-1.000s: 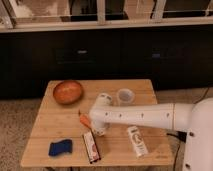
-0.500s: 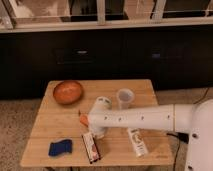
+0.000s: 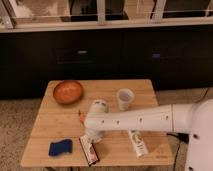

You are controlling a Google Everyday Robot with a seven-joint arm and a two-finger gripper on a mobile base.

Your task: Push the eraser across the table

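Light wooden planks form the bench (image 3: 55,120) top. At its near edge lies the eraser (image 3: 89,150), long and pale with dark edges, between a blue wavy-edged pad (image 3: 60,147) and a white labelled tube (image 3: 137,143). The gripper (image 3: 93,136) hangs just above the eraser's far end, under the white arm (image 3: 135,120); whether it is released or clenched, I cannot tell. Farther back stand a clear cup (image 3: 124,98) and an orange bowl (image 3: 68,91).

An office-like lounge: gripper (image 3: 91,136) over a plank table (image 3: 145,90), dark cabinets (image 3: 75,55) behind.
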